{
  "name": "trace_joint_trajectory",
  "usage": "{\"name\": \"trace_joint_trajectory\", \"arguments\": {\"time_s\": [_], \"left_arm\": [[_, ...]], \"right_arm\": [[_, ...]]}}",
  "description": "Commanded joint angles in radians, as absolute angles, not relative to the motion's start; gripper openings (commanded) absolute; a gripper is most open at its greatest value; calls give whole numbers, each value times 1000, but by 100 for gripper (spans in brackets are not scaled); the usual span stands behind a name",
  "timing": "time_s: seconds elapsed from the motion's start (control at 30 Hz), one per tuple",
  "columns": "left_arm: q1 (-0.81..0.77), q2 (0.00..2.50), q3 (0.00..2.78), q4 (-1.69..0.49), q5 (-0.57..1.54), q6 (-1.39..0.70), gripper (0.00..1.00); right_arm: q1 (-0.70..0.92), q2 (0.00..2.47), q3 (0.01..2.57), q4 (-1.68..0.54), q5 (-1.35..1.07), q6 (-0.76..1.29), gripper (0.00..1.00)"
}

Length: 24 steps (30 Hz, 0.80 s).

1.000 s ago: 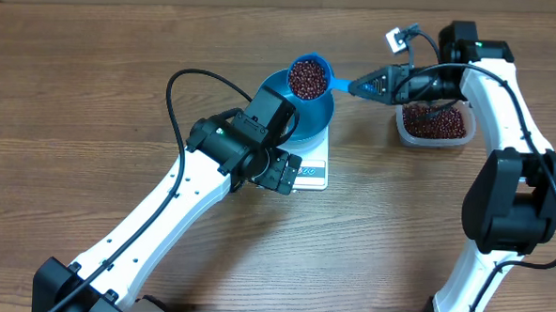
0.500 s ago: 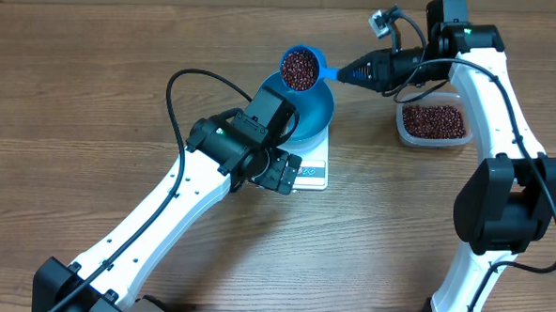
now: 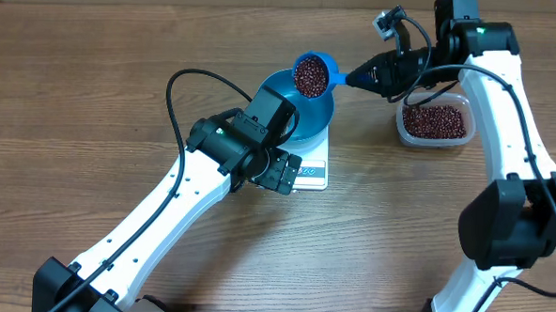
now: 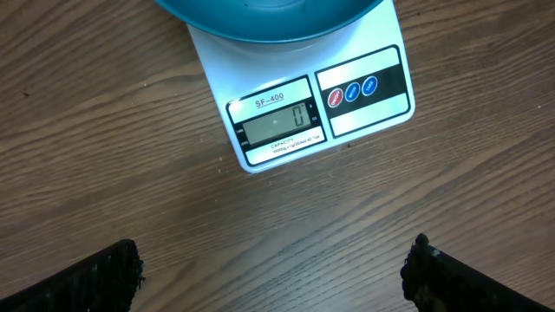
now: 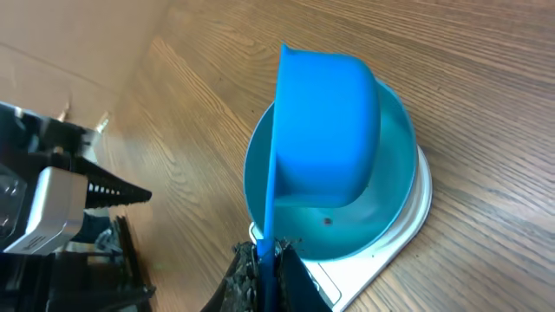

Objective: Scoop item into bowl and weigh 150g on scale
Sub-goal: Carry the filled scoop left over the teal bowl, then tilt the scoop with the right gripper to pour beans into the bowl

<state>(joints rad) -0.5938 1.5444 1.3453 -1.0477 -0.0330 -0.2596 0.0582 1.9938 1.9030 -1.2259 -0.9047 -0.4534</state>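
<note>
1 full load of beans (image 3: pixel 310 76) sits in the small blue scoop (image 5: pixel 325 130), poised over the upper-right rim of the blue bowl (image 3: pixel 310 120) just above centre in the overhead view, and nothing is pouring yet. The bowl stands on the white scale (image 4: pixel 368 117), whose display reads 0, and the right wrist view shows its floor bare but for 1 dark speck (probably a stray bean). So the weighing looks barely begun, with nearly all of the 150 g left to add. The right gripper (image 3: pixel 361 81) is clamped on the scoop's handle. The left gripper (image 3: pixel 282 170) hangs with its jaws spread wide and holds nothing, over the scale's display edge. At the right of the frame the clear tub (image 3: pixel 400 130) holds the remaining stock. The left wrist overlaps the bowl's lower-left side from above, but the scoop's side appears unobstructed.
</note>
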Motion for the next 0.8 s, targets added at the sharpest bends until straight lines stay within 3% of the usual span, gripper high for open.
{"name": "trace_joint_trajectory", "arguments": {"time_s": [0.0, 0.77], "left_arm": [[-590, 1520, 1351, -1047, -25, -262, 100], [-590, 1520, 1351, -1047, -25, -262, 100]], "right_arm": [[102, 1950, 1936, -1229, -867, -483, 4], [152, 1896, 1936, -1198, -699, -442, 4]]}}
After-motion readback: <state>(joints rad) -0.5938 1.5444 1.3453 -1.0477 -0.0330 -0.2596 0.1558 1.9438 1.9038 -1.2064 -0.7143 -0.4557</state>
